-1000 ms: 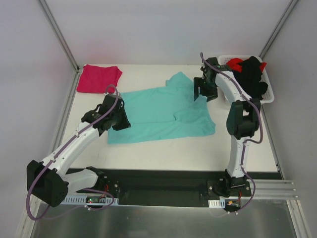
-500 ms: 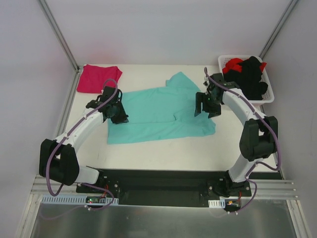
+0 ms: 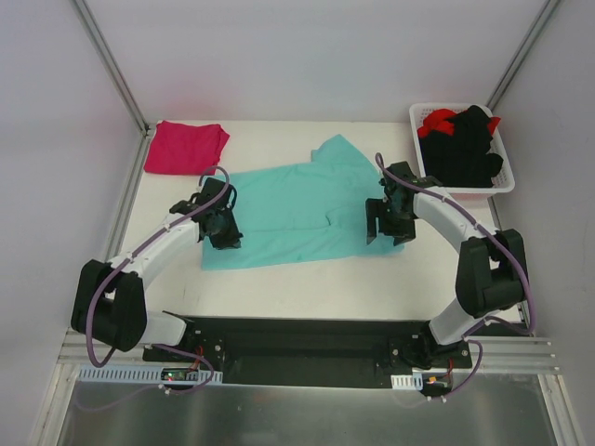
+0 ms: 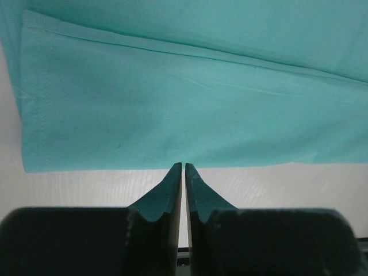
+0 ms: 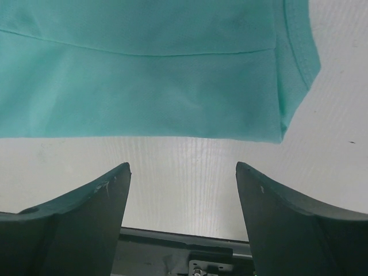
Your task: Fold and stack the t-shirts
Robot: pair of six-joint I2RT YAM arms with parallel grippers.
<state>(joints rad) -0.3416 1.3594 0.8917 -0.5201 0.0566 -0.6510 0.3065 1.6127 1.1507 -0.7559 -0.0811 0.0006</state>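
Soft teal t-shirt (image 3: 288, 204) lies flat, hem stitched

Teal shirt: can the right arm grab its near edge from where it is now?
Probably yes. The right end effector is open and sits right by the teal shirt, facing its near hem. Only bare table lies between them, and nothing blocks the way.

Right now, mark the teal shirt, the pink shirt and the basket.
teal t-shirt (image 3: 297, 209): top external view, middle of its spread body.
pink t-shirt (image 3: 186, 147): top external view, centre of the cloth.
basket (image 3: 416, 113): top external view, far left corner of its white rim.
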